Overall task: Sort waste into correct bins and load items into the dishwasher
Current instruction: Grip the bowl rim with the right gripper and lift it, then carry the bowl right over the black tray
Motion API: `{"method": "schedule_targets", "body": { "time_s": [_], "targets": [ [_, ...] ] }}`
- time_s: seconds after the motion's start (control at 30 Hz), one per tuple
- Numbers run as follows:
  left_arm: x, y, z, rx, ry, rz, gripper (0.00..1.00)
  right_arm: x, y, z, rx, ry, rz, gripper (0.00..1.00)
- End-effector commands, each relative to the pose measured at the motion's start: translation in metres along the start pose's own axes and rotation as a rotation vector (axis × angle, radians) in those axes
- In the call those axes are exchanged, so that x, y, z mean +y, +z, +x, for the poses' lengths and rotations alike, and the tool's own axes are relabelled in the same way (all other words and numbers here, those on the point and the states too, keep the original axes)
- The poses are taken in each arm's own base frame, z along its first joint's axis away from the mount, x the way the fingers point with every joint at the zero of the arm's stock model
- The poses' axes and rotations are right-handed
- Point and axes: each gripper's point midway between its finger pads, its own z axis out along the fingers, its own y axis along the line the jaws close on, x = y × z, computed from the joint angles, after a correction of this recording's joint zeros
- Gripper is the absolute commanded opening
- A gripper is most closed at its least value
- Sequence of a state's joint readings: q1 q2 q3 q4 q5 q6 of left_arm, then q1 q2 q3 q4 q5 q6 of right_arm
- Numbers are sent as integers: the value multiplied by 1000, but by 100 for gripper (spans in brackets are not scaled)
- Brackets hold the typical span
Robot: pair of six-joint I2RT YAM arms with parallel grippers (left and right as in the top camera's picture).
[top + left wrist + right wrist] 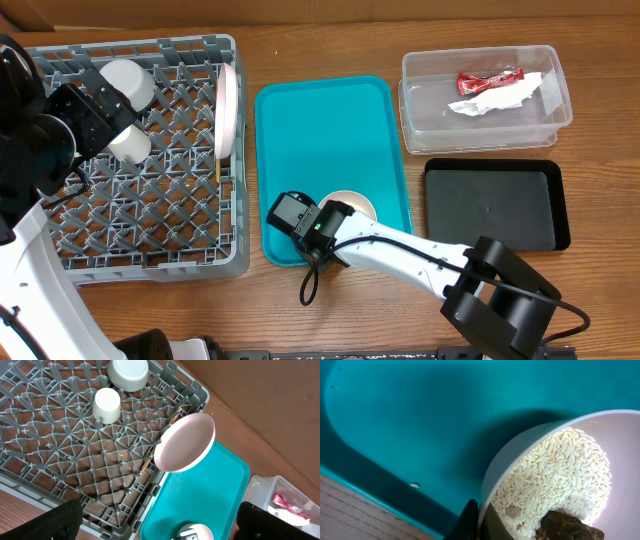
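Note:
My right gripper [333, 214] [483, 522] is shut on the near rim of a small white bowl [352, 205] [620, 425] on the teal tray [320, 120]. The bowl holds white rice grains [560, 475] and a brown food chunk [567, 527]. My left gripper [112, 112] [160, 522] is open and empty above the grey dish rack [150, 215] [45, 445]. The rack holds a white plate [227, 108] [185, 442] standing on edge, a white cup [106, 404], a pale bowl [128, 372] and a chopstick [175, 416]. The clear tub [485, 125] holds the red wrapper [488, 79] and the white napkin [500, 98].
The shallow black tray [490, 205] lies right of the teal tray, in front of the clear tub. One loose rice grain [414, 485] lies on the teal tray near its front edge. Bare wooden table runs along the front.

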State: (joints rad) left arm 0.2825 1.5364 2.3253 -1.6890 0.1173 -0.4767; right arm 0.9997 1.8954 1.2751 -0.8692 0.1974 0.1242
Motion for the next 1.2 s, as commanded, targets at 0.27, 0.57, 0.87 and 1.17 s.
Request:
{"method": "schedule_targets", "body": {
  "time_s": [0.27, 0.57, 0.87, 1.17],
  "targets": [
    [0, -1, -1, -1, -6, 4, 100, -67, -52, -45, -72, 347, 30, 4],
    [0, -1, -1, -1, -6, 4, 100, -166, -79, -30, -21, 778, 97, 4],
    [0, -1, -1, -1, -6, 4, 100, -261, -89, 20, 21, 1158, -60, 4],
    [0, -1, -1, -1, -6, 4, 100, -320, -105, 66, -61, 1307, -416, 4]
  ]
}}
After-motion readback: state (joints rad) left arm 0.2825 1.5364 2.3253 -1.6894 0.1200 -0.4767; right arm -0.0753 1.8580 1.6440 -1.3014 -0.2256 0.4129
